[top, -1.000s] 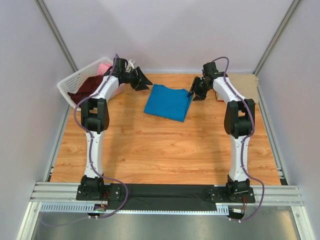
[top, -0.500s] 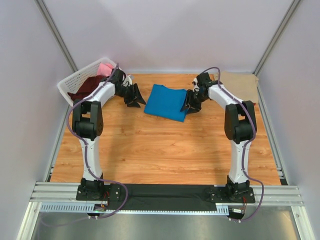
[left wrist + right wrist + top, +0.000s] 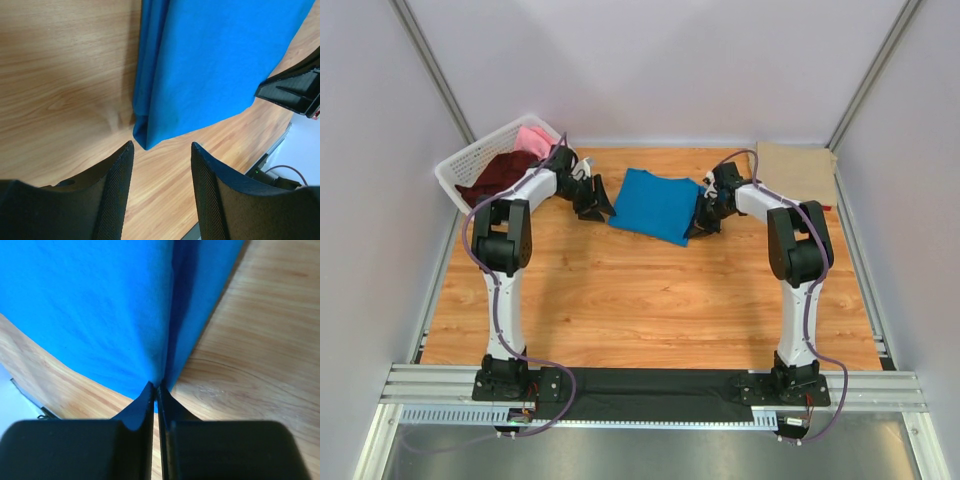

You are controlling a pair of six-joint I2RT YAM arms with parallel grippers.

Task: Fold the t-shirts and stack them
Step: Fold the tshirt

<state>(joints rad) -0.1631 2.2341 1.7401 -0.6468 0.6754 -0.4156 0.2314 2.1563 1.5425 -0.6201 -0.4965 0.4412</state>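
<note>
A bright blue t-shirt lies folded on the far middle of the wooden table. My right gripper is shut on its near right corner; in the right wrist view the closed jaws pinch a fold of the blue cloth. My left gripper is open beside the shirt's left edge. In the left wrist view its fingers straddle bare wood just short of a blue corner. A tan shirt lies flat at the far right. Maroon and pink shirts sit in the basket. A bit of red cloth shows under the tan shirt.
A white lattice basket stands at the far left corner against the wall. The right gripper's black body shows at the right edge of the left wrist view. White walls enclose the table on three sides.
My left gripper moved down the blue shirt's left side to its near left corner. My right gripper slid down the shirt's right side to its near corner.
</note>
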